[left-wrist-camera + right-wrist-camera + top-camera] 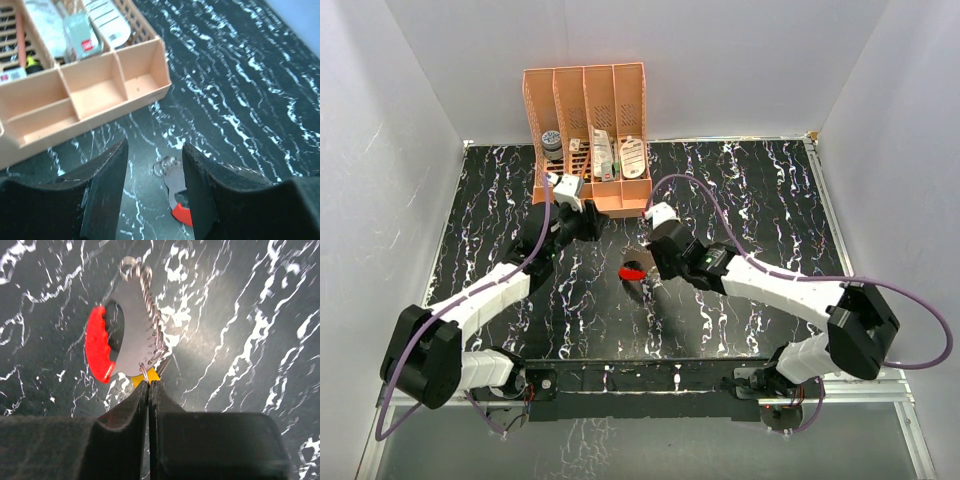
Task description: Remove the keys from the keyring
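Rack [620, 200] close behind keyring [132, 330], right fingers [125, 410] at its wire.

No legible text anywhere. Packets [605, 155] in orange rack [570, 95], counter's [740, 200] twelve o'clock, carry printed labels, unreadable; clear packet [75, 32] bears red square mark [87, 44], lettering blurred.

on my feed it's plain white walls [720, 60] boxing in a black surface [780, 190] with white marble veining, evenly lit, soft glare on the gloss.
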`<move>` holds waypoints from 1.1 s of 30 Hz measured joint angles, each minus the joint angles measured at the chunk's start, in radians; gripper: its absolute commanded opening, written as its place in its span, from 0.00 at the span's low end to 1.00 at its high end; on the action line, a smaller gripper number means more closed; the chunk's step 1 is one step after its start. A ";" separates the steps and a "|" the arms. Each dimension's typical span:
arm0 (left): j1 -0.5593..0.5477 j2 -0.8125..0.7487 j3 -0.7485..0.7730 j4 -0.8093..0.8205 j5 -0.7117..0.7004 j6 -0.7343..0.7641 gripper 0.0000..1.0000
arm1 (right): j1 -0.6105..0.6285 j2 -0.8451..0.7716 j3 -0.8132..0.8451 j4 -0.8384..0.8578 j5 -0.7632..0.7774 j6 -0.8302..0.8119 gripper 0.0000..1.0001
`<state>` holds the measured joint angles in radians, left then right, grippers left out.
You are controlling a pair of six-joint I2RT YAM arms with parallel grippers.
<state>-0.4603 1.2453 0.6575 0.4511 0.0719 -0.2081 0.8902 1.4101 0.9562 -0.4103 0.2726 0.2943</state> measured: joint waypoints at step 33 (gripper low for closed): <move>0.000 -0.048 0.156 0.309 0.779 -0.041 0.19 | 0.005 -0.265 0.151 0.153 0.009 -0.557 0.00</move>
<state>-0.4603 1.1969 0.8135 0.7601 0.8509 -0.2493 0.8948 1.1450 1.1072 -0.2569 0.2817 -0.2630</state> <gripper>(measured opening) 0.191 0.019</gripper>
